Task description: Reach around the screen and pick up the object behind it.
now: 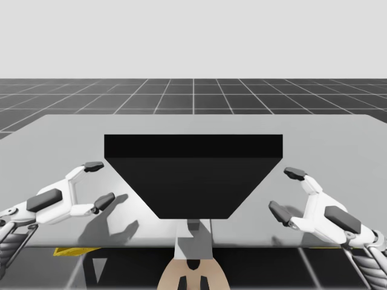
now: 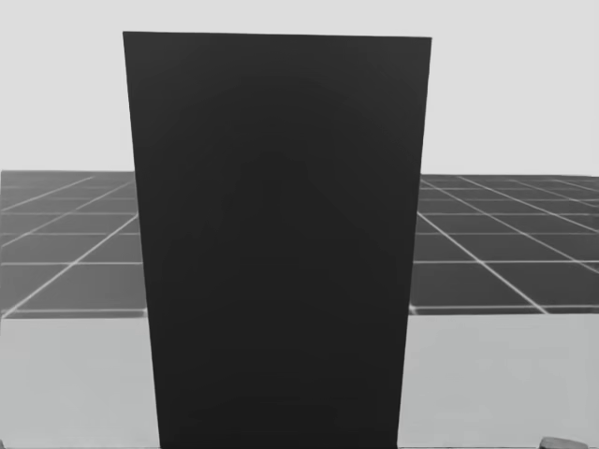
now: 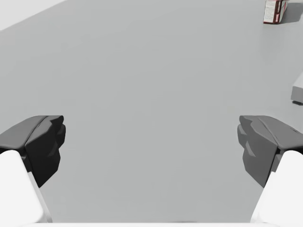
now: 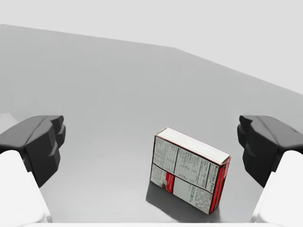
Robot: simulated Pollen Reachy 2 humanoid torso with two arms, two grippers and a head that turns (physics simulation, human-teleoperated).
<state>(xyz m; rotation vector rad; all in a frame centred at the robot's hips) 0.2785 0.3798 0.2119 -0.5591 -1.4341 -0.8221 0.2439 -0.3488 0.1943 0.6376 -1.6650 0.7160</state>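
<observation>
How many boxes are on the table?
1. A red-and-white box sits on the table ahead of my right hand; the black screen may hide others.

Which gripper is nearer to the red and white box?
Right. The red and white box lies just ahead of my open right gripper; from my left gripper it stands far ahead.

Black screen; red-and-white box; grey table; dark gridded floor.

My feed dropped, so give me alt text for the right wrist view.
A red and white box stands on the grey table just ahead of my open right claw, touching neither finger.
</observation>
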